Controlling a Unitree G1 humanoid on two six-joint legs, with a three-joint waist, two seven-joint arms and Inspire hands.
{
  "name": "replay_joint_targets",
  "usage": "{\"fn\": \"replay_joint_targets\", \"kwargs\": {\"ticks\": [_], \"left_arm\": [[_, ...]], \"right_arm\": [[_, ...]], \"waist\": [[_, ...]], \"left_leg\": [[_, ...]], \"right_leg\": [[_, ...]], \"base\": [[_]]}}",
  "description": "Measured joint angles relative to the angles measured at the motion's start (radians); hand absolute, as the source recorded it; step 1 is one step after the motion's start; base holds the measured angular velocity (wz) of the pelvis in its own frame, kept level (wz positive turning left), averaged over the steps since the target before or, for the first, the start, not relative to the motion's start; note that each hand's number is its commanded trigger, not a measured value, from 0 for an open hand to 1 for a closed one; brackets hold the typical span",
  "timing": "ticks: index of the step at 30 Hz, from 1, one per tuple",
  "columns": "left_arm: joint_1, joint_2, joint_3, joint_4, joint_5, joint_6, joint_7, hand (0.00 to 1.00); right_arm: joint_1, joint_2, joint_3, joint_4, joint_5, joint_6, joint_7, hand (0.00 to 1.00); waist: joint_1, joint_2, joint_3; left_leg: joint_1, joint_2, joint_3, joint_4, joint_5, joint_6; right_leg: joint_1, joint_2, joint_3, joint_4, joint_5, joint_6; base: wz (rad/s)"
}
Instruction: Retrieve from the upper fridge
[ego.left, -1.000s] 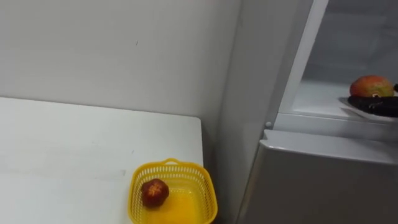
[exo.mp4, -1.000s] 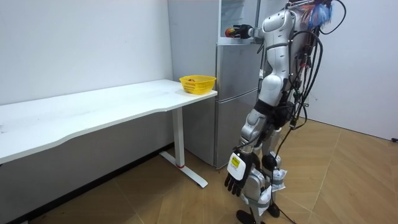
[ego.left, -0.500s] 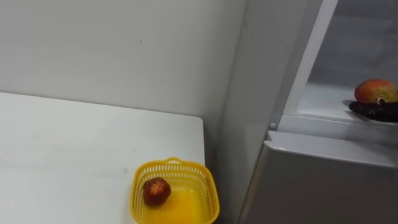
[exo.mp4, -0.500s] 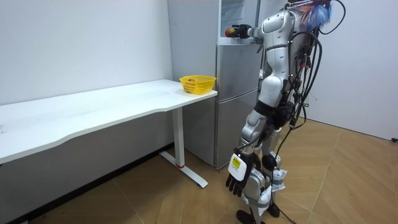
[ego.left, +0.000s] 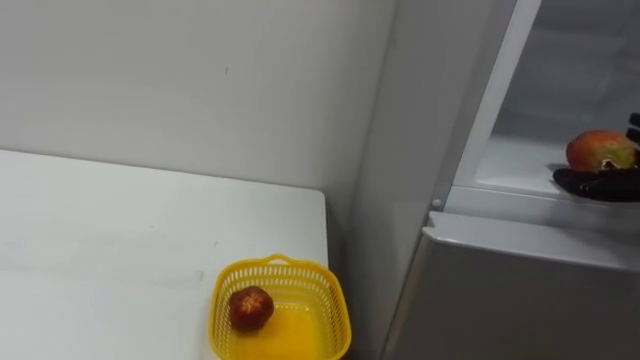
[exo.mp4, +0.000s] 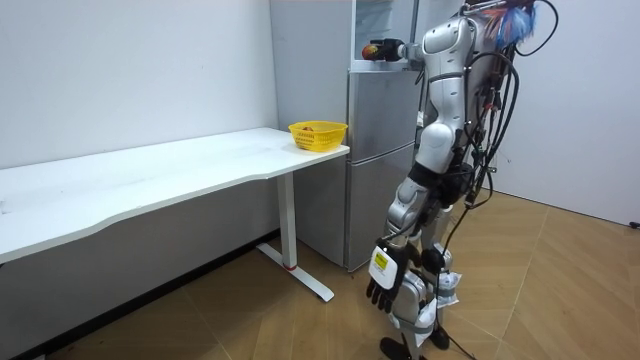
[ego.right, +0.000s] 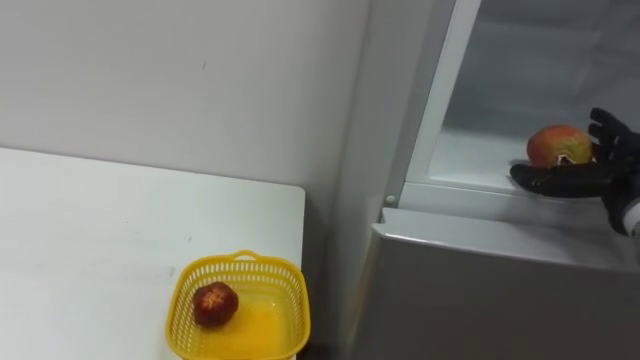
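Two fruits are in view, one on each side. At the left you see the white table (ego.left: 120, 230), set against the wall. At its right end, near the front edge, stands the yellow basket (ego.left: 290, 265). A red fruit (ego.left: 249, 308) lies in the basket, toward its left side.

Just right of the table stands the grey fridge (ego.left: 500, 290). Its lower door is closed and its upper compartment stands open. The white shelf (ego.left: 510, 160) of that compartment is visible.

The mango (ego.left: 598, 150), red with orange and green, is at the front of the shelf, toward the right. You cannot tell whether it rests on the shelf or is raised off it.

The right hand (ego.right: 585, 180) is open around the mango. The thumb lies along the front, beneath the fruit. The fingers rise against its right side.

In the room view, the robot stands upright, close in front of the fridge, with its right arm raised to the upper compartment. The left hand (exo.mp4: 385, 285) hangs low at its side, fingers relaxed and pointing down.
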Motion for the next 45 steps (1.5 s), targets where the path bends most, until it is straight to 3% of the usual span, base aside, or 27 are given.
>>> {"fn": "replay_joint_targets", "kwargs": {"ticks": [13,14,15,16,45], "left_arm": [[0.001,0.0,0.0,0.004,0.0,0.0,-0.02,0.0],[0.001,0.0,0.0,0.006,0.0,0.0,-0.021,0.0],[0.001,0.0,0.0,0.007,0.0,0.0,-0.021,0.0],[0.001,0.0,0.0,0.007,0.0,0.0,-0.021,0.0],[-0.019,0.001,-0.001,0.018,0.0,-0.003,-0.019,0.0]], "right_arm": [[0.0,0.0,0.0,-0.001,-0.039,0.0,0.011,0.0],[0.0,0.0,0.0,-0.001,-0.039,0.0,0.011,0.6],[0.0,0.0,0.0,-0.001,-0.038,0.0,0.011,0.6],[0.0,0.0,0.0,-0.001,-0.038,0.0,0.011,1.0],[-0.01,0.0,0.003,0.0,-0.039,-0.028,-0.003,1.0]], "waist": [[0.007,0.004,-0.0029],[0.007,0.004,-0.0029],[0.008,0.004,-0.0028],[0.008,0.004,-0.0028],[0.026,0.004,-0.0002]], "left_leg": [[0.001,0.0,0.001,0.0,0.0,0.0],[0.001,0.0,0.001,0.0,0.0,0.0],[0.001,0.0,0.001,0.0,0.0,0.0],[0.001,0.0,0.001,0.0,0.0,0.0],[-0.003,0.0,-0.009,-0.002,0.0,0.0]], "right_leg": [[0.001,0.0,0.0,0.0,0.0,0.0],[0.001,0.0,0.0,0.0,0.0,0.0],[0.001,0.0,-0.001,0.0,0.0,0.0],[0.001,0.0,-0.001,0.0,0.0,0.0],[-0.002,-0.002,-0.025,-0.001,0.0,0.0]], "base": [[0.0],[0.0],[0.0],[0.0],[0.01]]}}
